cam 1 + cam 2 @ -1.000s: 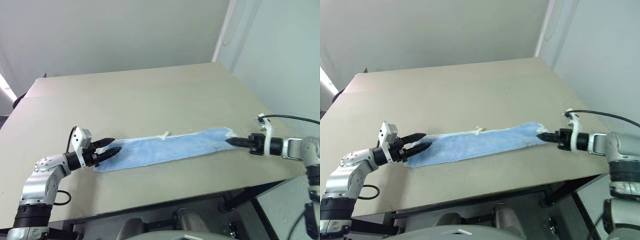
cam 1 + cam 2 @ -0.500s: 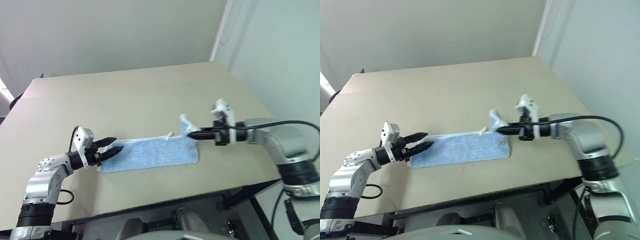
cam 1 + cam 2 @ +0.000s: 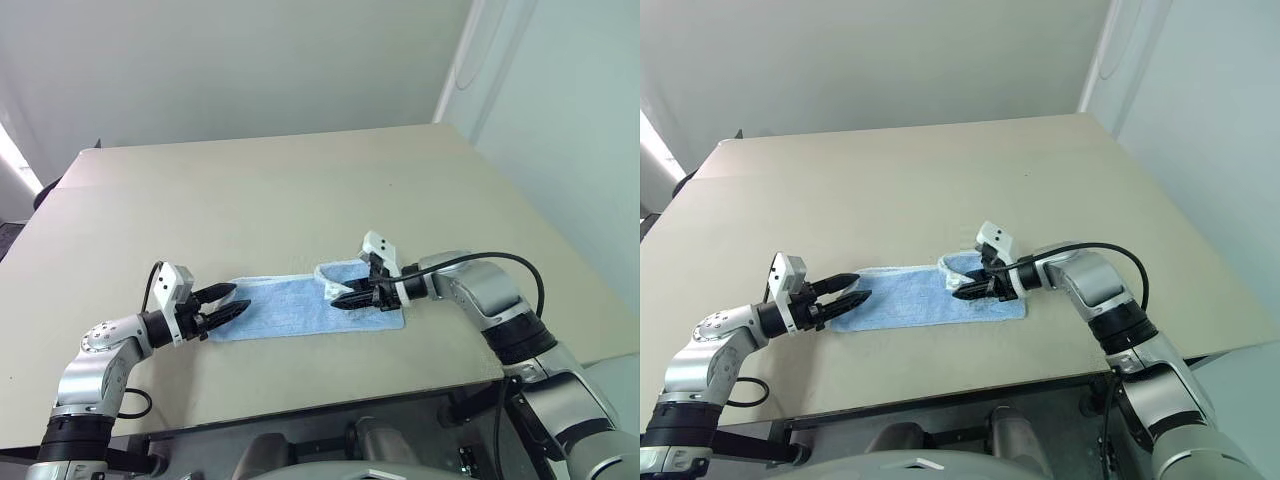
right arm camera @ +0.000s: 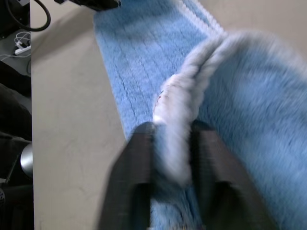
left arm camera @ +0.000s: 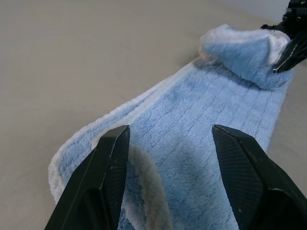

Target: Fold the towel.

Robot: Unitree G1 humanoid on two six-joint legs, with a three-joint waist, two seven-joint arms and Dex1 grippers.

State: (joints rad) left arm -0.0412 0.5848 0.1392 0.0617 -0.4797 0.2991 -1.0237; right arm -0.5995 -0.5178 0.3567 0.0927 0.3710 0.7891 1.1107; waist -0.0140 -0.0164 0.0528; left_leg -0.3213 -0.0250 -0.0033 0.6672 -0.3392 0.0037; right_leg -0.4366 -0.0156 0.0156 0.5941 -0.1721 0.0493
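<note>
The light blue towel (image 3: 285,308) lies flat on the tan table (image 3: 300,190) near its front edge. Its right end (image 3: 345,275) is doubled back over the rest in a puffy fold. My right gripper (image 3: 338,299) points left at that fold. In the right wrist view its fingers (image 4: 139,153) stand parted on either side of the white hem (image 4: 180,103), which lies loosely between them. My left gripper (image 3: 238,302) is open at the towel's left end. Its two fingers (image 5: 108,163) straddle that corner (image 5: 72,158) without pinching it.
The table's front edge (image 3: 330,390) runs close behind both arms, and its right edge (image 3: 540,240) drops off beside a pale wall. A black cable (image 3: 500,262) loops over my right forearm. Bare tabletop stretches beyond the towel.
My right gripper swept left with the towel's right end, laying it over the middle, and its fingers have parted. The left gripper stayed put. The camera shifted a little.
</note>
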